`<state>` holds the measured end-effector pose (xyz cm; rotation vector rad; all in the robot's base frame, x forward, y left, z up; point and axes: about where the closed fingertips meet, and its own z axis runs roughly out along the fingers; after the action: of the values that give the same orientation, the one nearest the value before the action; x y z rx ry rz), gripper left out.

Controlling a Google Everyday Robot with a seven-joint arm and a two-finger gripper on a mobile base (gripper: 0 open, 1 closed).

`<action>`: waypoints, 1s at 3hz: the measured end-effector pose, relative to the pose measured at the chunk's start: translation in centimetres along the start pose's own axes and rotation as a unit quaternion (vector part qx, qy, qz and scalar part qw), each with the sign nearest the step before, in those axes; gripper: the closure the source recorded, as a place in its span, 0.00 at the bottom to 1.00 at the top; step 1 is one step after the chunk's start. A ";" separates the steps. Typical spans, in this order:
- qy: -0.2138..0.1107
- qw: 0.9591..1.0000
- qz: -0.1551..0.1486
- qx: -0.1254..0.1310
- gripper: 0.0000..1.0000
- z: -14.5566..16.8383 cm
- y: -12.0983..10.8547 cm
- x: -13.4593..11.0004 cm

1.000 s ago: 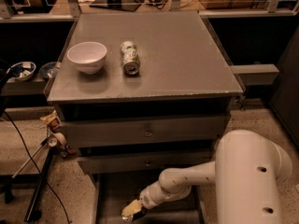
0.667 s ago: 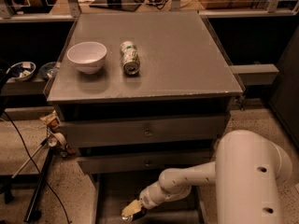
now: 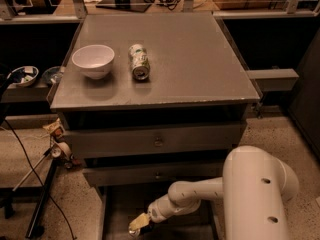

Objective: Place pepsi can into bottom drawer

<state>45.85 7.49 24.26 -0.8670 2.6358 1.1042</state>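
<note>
The bottom drawer of the grey cabinet is pulled out, a shallow dark tray at the lower edge of the view. My gripper reaches down into it from the right, low over the drawer floor. It is shut on the pepsi can, of which only a small silver end shows below the yellowish fingertips; the rest of the can is dark and hard to make out.
A green-and-white can lies on its side on the cabinet top beside a white bowl. Two upper drawers are closed. My arm's white housing stands at the right. A stand and cables are at the left.
</note>
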 end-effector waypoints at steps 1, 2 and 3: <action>-0.012 1.000 0.007 0.022 1.00 -0.7 0.1 -0.4; -0.038 0.997 0.028 0.055 1.00 -0.8 0.7 -0.1; -0.057 0.994 0.047 0.081 1.00 -0.6 0.3 -0.3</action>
<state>45.97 7.40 24.98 -0.6350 2.6495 0.9140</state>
